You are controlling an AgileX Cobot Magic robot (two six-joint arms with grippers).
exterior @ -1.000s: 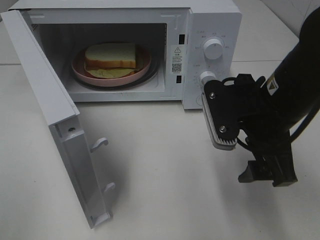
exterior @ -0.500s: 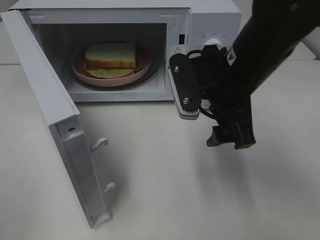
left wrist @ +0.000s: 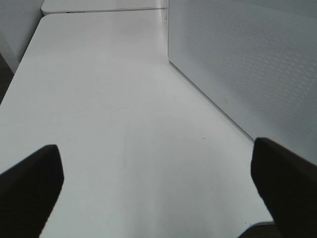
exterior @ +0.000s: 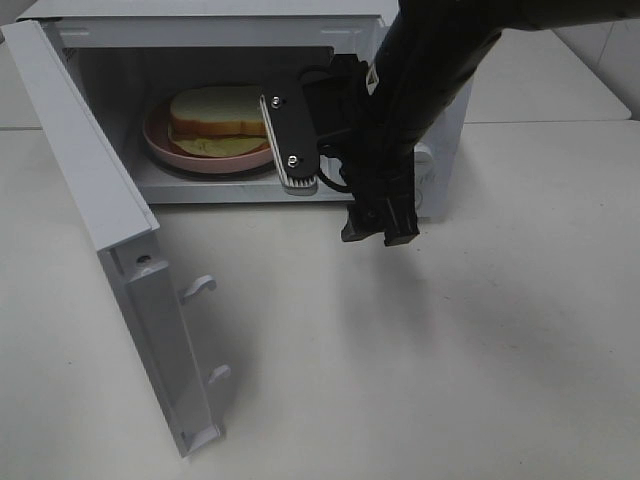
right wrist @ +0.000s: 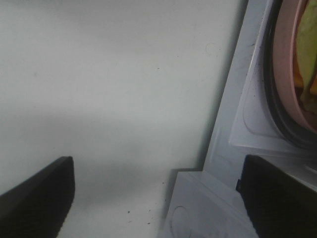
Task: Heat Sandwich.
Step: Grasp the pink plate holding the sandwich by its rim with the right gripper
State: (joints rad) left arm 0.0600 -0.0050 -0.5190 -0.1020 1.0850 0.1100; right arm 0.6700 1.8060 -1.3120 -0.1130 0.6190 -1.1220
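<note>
The sandwich (exterior: pixel 220 108) lies on a round pink plate (exterior: pixel 165 148) inside the microwave (exterior: pixel 200 30), which stands near the far edge of the desk (exterior: pixel 450 350) with its door (exterior: pixel 90 190) open. The right claw (exterior: pixel 338 207) hangs wide and empty just before the cavity. The left claw (left wrist: pixel 158 193) is also wide, over the desk beside the microwave's wall.

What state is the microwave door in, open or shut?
Open. The door stands wide out to the left, and the sandwich on its plate shows inside the microwave.

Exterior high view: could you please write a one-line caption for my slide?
Open right end effector at the open microwave; sandwich on a pink plate inside.
</note>
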